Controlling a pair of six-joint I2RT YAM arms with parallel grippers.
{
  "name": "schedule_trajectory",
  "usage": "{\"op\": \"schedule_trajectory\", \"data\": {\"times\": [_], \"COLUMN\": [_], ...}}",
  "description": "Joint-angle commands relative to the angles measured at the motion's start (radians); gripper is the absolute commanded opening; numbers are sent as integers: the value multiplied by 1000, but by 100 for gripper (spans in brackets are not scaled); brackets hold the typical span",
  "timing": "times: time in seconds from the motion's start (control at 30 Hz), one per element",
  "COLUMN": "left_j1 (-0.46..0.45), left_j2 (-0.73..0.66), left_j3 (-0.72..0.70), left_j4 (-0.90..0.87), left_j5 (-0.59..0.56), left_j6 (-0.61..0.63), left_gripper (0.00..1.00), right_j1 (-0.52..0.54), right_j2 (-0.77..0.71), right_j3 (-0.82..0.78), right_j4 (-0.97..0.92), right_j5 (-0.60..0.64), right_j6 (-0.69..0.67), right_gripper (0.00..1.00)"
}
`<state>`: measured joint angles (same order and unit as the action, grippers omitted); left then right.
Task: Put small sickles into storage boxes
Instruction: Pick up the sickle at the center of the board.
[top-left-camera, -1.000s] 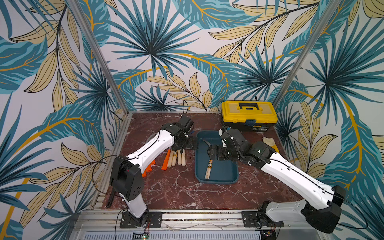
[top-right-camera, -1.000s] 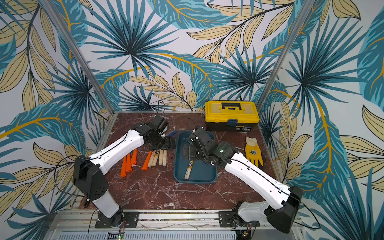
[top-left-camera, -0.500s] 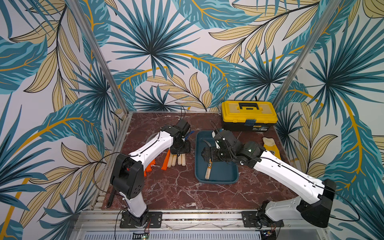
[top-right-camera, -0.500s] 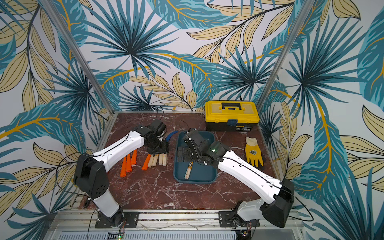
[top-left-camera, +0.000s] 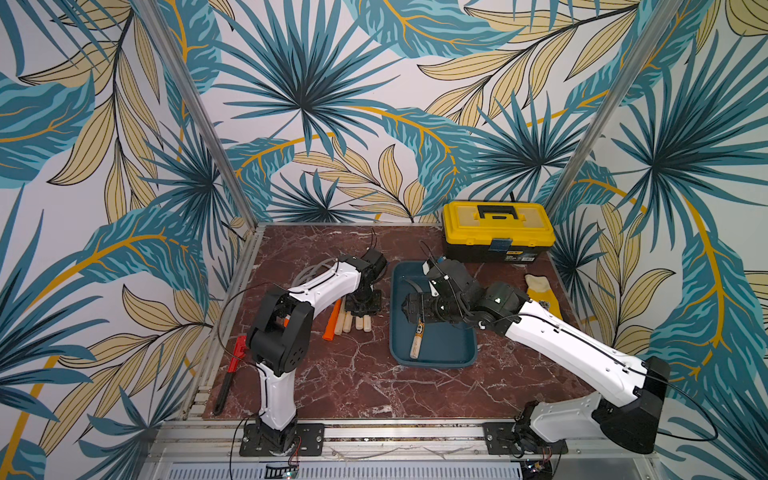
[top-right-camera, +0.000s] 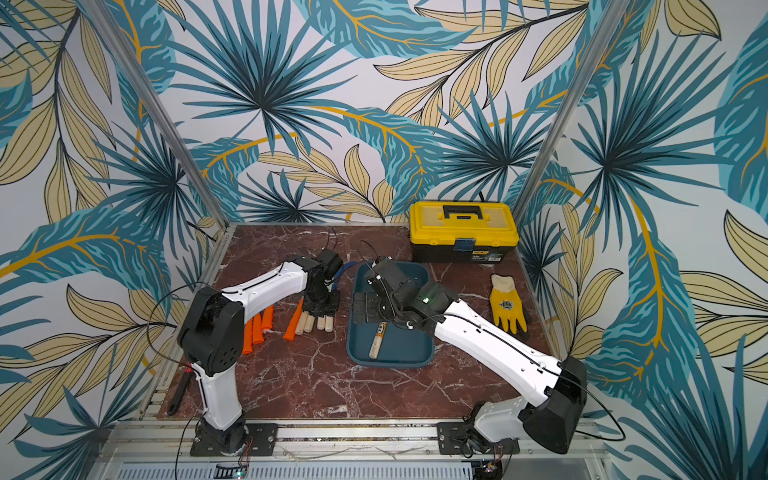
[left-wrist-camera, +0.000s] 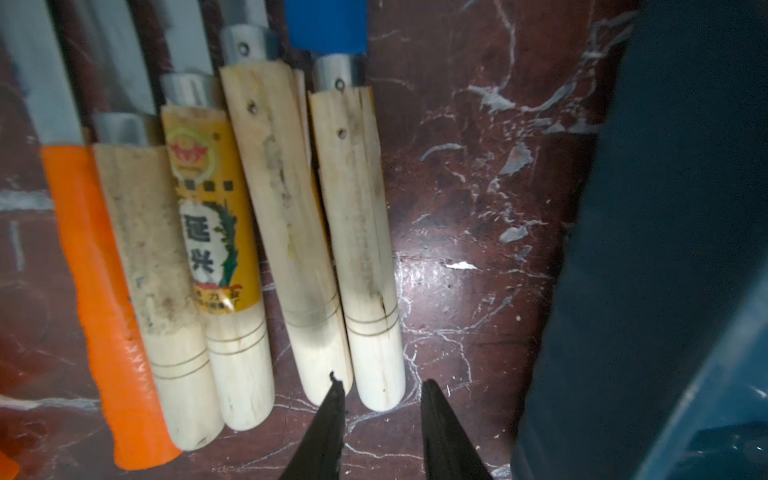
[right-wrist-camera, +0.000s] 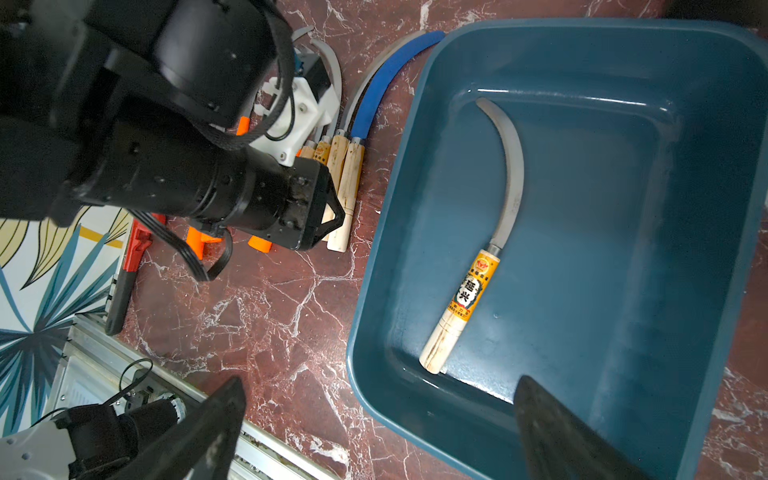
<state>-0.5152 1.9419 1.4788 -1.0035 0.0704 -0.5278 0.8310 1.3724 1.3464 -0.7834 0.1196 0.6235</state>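
A wrench (top-left-camera: 227, 376) lies at the far left edge of the table (top-left-camera: 365, 386). Next to it are three orange-handled sickles (top-right-camera: 257, 328). After them comes a tight row on the marble: one more orange handle and four wooden-handled sickles (left-wrist-camera: 212, 232), side by side.

The left claw (left-wrist-camera: 382, 380) hangs low over the butt of the last in that row, the blue-bladed sickle (left-wrist-camera: 357, 232). Its fingers stand slightly apart on either side of the handle. A sliver of marble shows beside one of them, so it is not clamped.

Just beside that row sits the tray (right-wrist-camera: 407, 208). It holds one labelled sickle (right-wrist-camera: 473, 286), which lies flat on the tray's floor. The right claw (right-wrist-camera: 381, 380) hovers over the tray, fingers wide apart and empty. A toolbox (top-left-camera: 498, 230) stands behind the tray, and a glove (top-right-camera: 508, 307) lies to the right.
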Motion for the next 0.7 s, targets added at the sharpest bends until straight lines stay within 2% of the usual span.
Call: {"op": "schedule_trajectory", "data": {"times": [0.0, 0.67], "left_j1": [3, 3], "left_j2": [24, 129], "left_j3": [38, 14], "left_j4": [19, 72], "left_j5": [-5, -4], "left_j6": [12, 12], "left_gripper": [33, 34], "right_j1": [3, -3], "right_j2": [4, -2], "right_j3": [10, 3], "right_j4": [-15, -42], "right_j5": [26, 58], "right_j6": [-27, -70], "right_gripper": [100, 100]}}
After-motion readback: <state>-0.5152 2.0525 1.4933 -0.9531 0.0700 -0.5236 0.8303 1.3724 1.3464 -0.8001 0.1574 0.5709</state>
